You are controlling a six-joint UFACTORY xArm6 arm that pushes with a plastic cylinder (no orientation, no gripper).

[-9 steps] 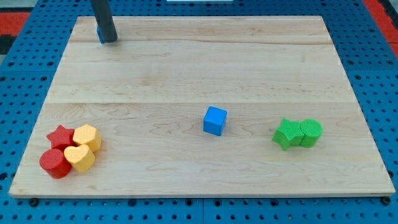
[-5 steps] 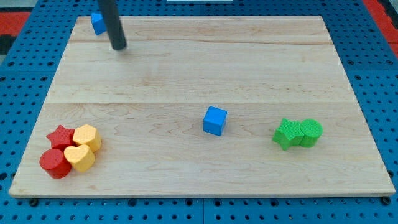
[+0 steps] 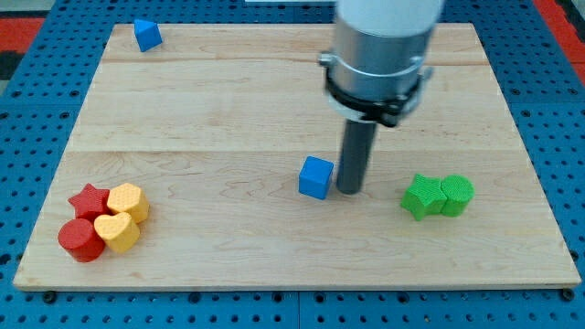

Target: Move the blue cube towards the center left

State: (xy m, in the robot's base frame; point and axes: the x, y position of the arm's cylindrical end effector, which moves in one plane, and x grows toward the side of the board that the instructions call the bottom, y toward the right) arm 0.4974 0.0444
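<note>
One blue cube (image 3: 316, 177) sits near the middle of the worktop (image 3: 228, 119), and our tip (image 3: 348, 190) stands just beside it on the view's right. We carry no claw, only the rod. A second blue block (image 3: 146, 35) lies at the top left corner. Two green blocks (image 3: 438, 196) touch at the right; red and yellow blocks (image 3: 103, 221) cluster at bottom left.
</note>
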